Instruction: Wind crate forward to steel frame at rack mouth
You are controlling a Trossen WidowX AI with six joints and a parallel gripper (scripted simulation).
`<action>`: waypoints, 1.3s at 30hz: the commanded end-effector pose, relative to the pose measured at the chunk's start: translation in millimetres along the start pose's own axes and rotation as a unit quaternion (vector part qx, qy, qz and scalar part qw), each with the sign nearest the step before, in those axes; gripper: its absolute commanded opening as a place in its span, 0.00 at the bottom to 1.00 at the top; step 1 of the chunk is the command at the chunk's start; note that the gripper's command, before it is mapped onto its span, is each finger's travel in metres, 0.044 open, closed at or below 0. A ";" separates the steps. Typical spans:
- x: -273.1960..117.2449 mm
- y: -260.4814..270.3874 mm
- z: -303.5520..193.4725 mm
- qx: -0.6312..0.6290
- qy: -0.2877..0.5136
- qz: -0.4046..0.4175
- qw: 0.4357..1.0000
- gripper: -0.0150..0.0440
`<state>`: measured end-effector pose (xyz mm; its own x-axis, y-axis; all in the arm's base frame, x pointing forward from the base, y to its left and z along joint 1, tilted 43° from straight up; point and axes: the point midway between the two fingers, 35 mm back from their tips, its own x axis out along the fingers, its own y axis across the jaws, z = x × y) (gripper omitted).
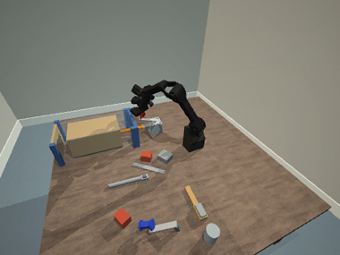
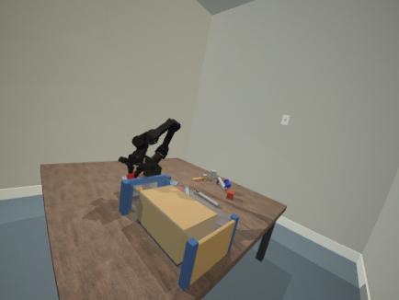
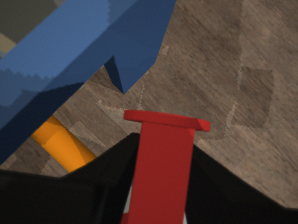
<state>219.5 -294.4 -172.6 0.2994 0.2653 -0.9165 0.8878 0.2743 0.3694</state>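
The tan crate [image 1: 91, 138] [image 2: 172, 207] sits flat inside the clear-panelled cubby. A short gap shows between its front and the blue steel frame [image 1: 137, 136] [image 2: 124, 198] [image 3: 82, 52]. An orange strap [image 1: 125, 131] [image 3: 65, 145] runs from the crate through the frame to the grey winch [image 1: 155, 130]. The winch handle's pale arm [image 1: 150, 120] lies level over the winch top; its key and the hole are hidden. My gripper [image 1: 141, 113] [image 2: 131, 173] [image 3: 158, 143] is shut on the handle's upright red grip [image 3: 162, 185], on the frame side of the winch.
The blue frame stands close beside my gripper. A red block [image 1: 146, 156], a grey block [image 1: 165, 156], a flat bar [image 1: 149, 168] and a wrench [image 1: 127, 181] lie near the cubby. Farther off are a wooden-handled tool [image 1: 192, 197], a blue-knobbed crank [image 1: 146, 224], another red block [image 1: 123, 218] and a grey cylinder [image 1: 211, 233].
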 end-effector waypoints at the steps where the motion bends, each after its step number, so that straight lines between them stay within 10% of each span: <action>1: 0.6 13.5 -9.8 -0.002 0.012 0.012 1.000 0.25; 39: -13.2 40.4 -38.4 -0.002 0.014 0.013 1.000 0.25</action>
<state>235.8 -263.1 -143.4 0.3093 0.2702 -0.9118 0.8819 0.2772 0.3814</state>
